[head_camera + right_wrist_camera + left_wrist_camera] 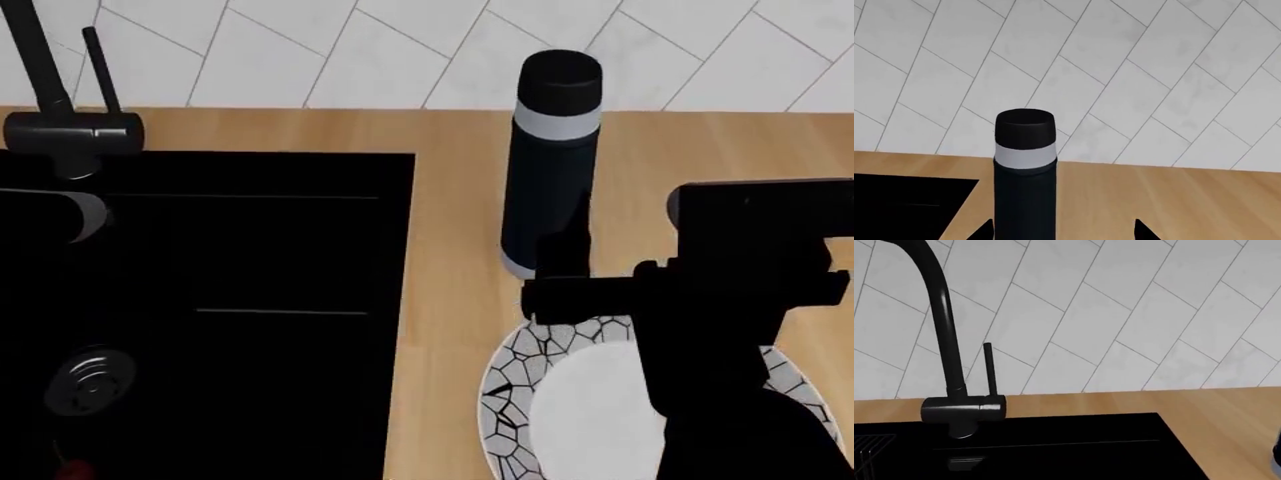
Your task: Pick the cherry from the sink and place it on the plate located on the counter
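The cherry [74, 468] shows as a small red spot at the near left of the black sink [267, 300], close to the round metal drain [90, 378]. The white plate [561, 400] with its black mosaic rim lies on the wood counter [454, 250] right of the sink, half hidden under my right arm [707, 340]. My right gripper [1064, 234] is open above the plate's far edge, its fingertips [1145, 231] pointing at the dark bottle, nothing between them. My left arm [60, 215] hangs over the sink's far left; its black fingers do not stand out against the basin.
A tall dark bottle [551, 165] with a grey band stands on the counter just beyond the plate, close in front of the right gripper. The black faucet [947, 350] rises at the sink's back left. A white tiled wall [400, 50] closes off the counter behind.
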You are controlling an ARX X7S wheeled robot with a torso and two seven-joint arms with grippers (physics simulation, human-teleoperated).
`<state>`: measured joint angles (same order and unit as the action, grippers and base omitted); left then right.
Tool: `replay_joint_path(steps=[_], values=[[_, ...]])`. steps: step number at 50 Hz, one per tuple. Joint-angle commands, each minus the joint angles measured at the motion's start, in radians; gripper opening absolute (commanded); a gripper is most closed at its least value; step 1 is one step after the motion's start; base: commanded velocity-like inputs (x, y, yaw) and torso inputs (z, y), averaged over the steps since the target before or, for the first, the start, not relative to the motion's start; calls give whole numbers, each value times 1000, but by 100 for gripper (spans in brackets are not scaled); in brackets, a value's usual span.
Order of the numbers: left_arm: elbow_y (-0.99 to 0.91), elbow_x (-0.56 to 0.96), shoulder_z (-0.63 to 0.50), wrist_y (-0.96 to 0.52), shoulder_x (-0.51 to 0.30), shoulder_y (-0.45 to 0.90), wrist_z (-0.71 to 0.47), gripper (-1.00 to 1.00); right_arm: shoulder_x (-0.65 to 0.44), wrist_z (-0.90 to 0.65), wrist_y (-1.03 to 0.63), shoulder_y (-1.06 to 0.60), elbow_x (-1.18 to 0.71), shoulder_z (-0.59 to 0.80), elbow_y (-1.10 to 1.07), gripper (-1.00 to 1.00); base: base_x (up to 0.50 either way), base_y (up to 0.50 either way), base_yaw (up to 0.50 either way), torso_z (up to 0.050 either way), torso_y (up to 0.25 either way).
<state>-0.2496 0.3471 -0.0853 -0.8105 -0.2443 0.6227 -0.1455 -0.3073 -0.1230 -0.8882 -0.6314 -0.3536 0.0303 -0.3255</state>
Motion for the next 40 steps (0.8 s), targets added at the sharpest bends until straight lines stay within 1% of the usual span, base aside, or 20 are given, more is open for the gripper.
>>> replay_joint_path(steps=[1, 7, 14, 40], values=[[3, 6, -1, 7, -4, -4, -1, 100, -1, -3, 1, 1, -5, 2, 1, 100, 0, 0, 0, 0, 0], [0, 8, -3, 9, -7, -11, -2, 100, -3, -6, -7, 4, -11, -1, -12, 100, 0, 0, 0, 0, 0], [-6, 22, 7, -21, -8, -11, -14, 100, -4, -6, -4, 2, -12, 2, -7, 100, 0, 0, 0, 0, -12], [-1, 26, -8, -29, -18, -12, -24, 100, -10, -15, -10, 8, -27, -4, -19, 100, 0, 0, 0, 0, -126]])
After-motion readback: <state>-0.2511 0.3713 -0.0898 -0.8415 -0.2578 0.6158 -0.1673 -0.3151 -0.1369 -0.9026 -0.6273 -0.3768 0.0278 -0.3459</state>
